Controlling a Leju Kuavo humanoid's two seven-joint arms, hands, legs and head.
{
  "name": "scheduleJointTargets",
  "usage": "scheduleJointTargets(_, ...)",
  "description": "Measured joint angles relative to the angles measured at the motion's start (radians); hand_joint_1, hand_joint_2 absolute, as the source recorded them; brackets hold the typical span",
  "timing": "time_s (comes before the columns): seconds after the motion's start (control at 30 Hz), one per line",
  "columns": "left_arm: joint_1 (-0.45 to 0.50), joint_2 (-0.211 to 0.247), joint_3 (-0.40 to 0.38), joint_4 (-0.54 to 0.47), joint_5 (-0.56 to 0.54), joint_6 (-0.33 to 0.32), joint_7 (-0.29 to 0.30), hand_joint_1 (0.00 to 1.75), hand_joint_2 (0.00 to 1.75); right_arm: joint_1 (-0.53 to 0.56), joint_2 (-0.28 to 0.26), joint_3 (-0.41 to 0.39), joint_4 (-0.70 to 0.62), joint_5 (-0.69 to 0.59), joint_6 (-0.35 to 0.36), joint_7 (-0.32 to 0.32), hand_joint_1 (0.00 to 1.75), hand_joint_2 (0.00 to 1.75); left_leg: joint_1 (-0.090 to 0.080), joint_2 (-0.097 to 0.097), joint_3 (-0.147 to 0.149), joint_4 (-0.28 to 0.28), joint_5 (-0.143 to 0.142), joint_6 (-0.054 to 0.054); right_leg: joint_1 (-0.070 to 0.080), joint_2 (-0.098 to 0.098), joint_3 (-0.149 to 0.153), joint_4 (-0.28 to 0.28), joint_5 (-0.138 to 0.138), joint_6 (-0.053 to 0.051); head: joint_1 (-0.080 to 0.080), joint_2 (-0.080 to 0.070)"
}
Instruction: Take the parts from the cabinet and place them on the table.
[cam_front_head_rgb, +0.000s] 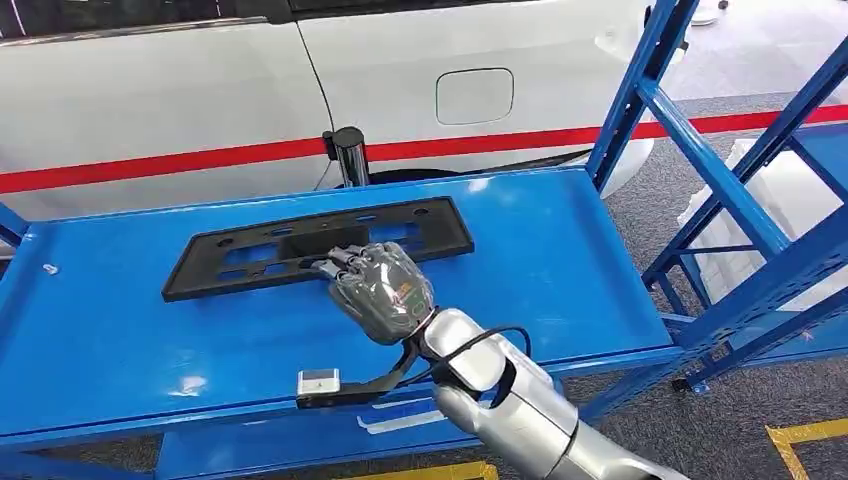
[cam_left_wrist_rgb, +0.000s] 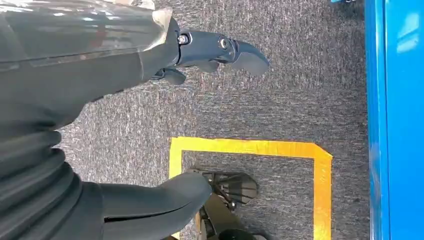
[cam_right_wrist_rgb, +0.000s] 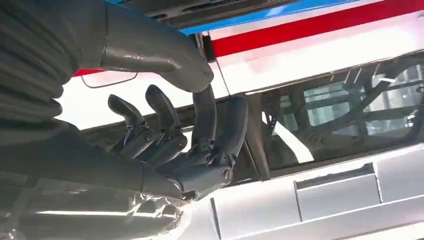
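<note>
the fingers of the right hand lie over the near long edge of the black plastic part, and whether they grip it or merely rest on it cannot be told from the head view. in the right wrist view those fingers are curved and slightly apart, with the thick grey thumb arched over them, and nothing can be seen clamped between thumb and fingers there, so the state of the right hand stays uncertain. the part is a long flat black frame with rectangular cut-outs, lying flat on the blue table, set at a slight angle toward the table's far side, its near edge under the fingertips. the silver right arm comes up from below over the table's front edge, with a black cable looping at the wrist. the left hand hangs over grey carpet, its dark fingers extended and holding nothing, thumb apart from them. yellow floor tape marks a corner on the carpet below it. beyond the table stands a white car with a red stripe, and blue shelving rises just beside the table on the right.
</note>
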Motion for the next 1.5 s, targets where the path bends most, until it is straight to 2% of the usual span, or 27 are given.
scheduleJointTargets(0.07,0.000,-0.001,0.000,0.000,0.000,0.000,-0.002,0.00,1.75,0.004,0.000,0.000,-0.005,-0.001,0.015,0.000,1.75,1.75,0.000,0.000,-0.001,0.000,0.000,0.000,0.000,0.000,0.000,0.000,0.000,0.000,0.000,0.000)
scheduleJointTargets(0.1,-0.001,-0.002,0.000,0.000,0.000,0.000,-0.002,0.00,1.75,0.005,0.000,0.000,-0.005,-0.002,0.020,0.000,0.00,1.75,0.000,0.000,-0.001,0.000,0.000,0.000,0.000,0.000,0.000,0.000,0.000,0.000,0.000,0.000)
scheduleJointTargets(0.3,-0.001,-0.012,0.000,0.000,-0.005,0.023,-0.002,0.00,1.75,0.005,0.001,0.000,0.002,-0.015,0.035,0.000,0.00,1.75,0.000,0.000,-0.001,0.000,0.000,0.000,0.000,0.000,0.000,0.000,0.000,0.000,0.000,0.000)
scheduleJointTargets(1.07,-0.005,-0.025,0.000,0.000,-0.006,0.039,0.019,0.00,1.75,-0.016,0.014,0.004,0.097,-0.034,0.042,0.000,0.00,1.75,0.000,0.000,-0.001,0.000,0.000,0.000,0.000,0.000,0.000,0.000,0.000,0.000,0.000,0.000)
scheduleJointTargets(1.1,-0.007,-0.026,0.000,0.000,-0.009,0.039,0.022,0.00,0.00,-0.024,0.022,0.006,0.114,-0.035,0.049,0.001,0.00,1.75,0.000,0.000,-0.001,0.000,0.000,0.000,0.000,0.000,0.000,0.000,0.000,0.000,0.000,0.000)
scheduleJointTargets(1.43,-0.021,-0.033,-0.001,0.000,-0.021,0.047,0.043,0.00,0.00,-0.118,0.113,0.026,0.345,-0.033,0.070,0.048,0.00,1.75,0.000,0.000,0.000,0.000,0.000,0.000,0.000,0.000,0.000,0.000,0.000,0.000,0.000,0.000)
scheduleJointTargets(1.5,-0.023,-0.037,-0.001,0.000,-0.021,0.066,0.043,0.00,0.00,-0.141,0.126,0.027,0.390,-0.028,0.069,0.059,0.00,1.75,0.000,0.000,0.000,0.000,0.000,0.000,0.000,0.000,0.000,0.000,0.000,0.000,0.000,0.000)
